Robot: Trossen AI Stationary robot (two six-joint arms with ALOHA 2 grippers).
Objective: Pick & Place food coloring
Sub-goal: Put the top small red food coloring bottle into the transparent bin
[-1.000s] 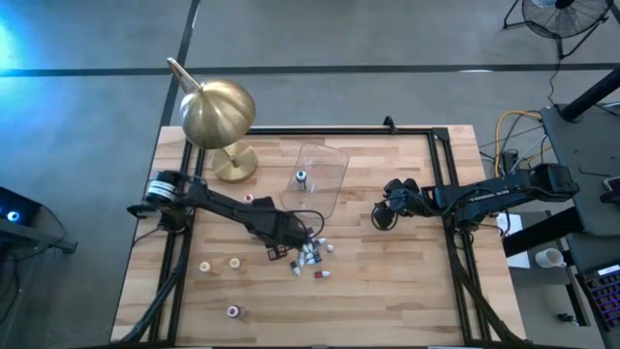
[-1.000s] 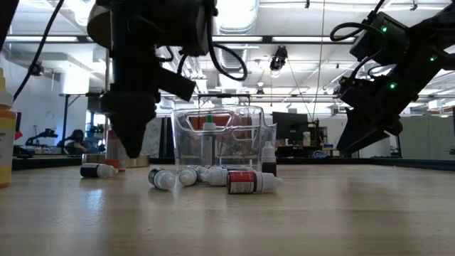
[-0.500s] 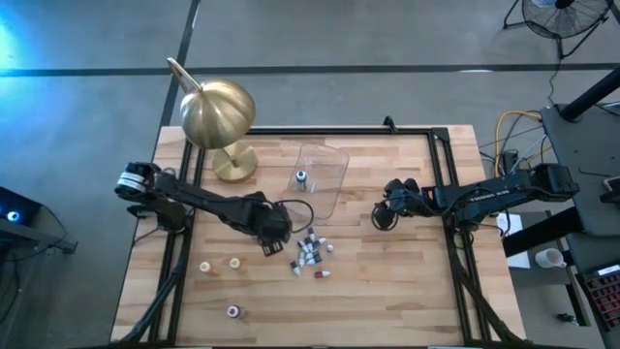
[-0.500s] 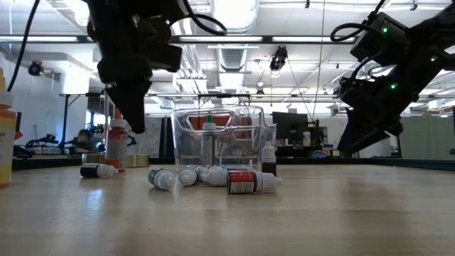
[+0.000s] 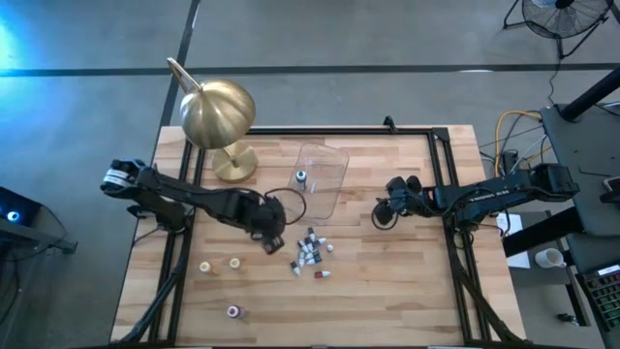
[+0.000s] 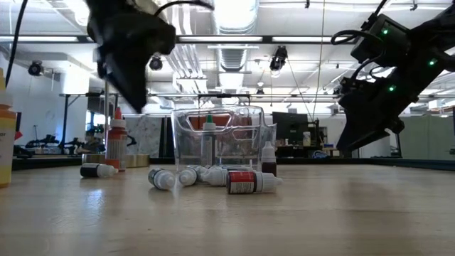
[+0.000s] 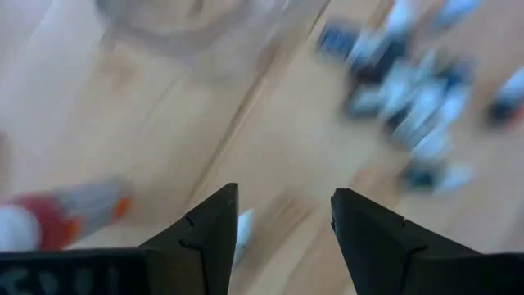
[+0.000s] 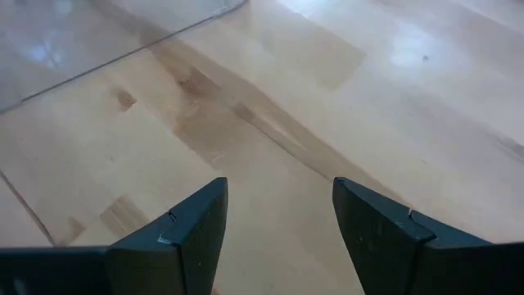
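High view: the left pincer (image 5: 270,237) hangs over the middle of the wooden surface (image 5: 407,291), just left of a loose cluster of food coloring bottles (image 5: 310,254) lying near the centre. One more bottle (image 5: 301,176) stands inside the clear tub (image 5: 325,174) toward the far edge. Three others (image 5: 219,264) sit apart toward the near left corner. A brass dome lamp (image 5: 218,114) stands at the far left corner. The right pincer (image 5: 384,215) hovers right of the tub.

Low view: the cluster (image 6: 213,178) lies on its side in front of the tub (image 6: 224,135); both pincers hang clear above the surface.

Left wrist view: the left pincer's fingers (image 7: 205,233) stand apart and hold nothing; blurred bottles (image 7: 409,82) lie beyond.

Right wrist view: the right pincer's fingers (image 8: 184,233) are spread wide, empty, over bare wood.
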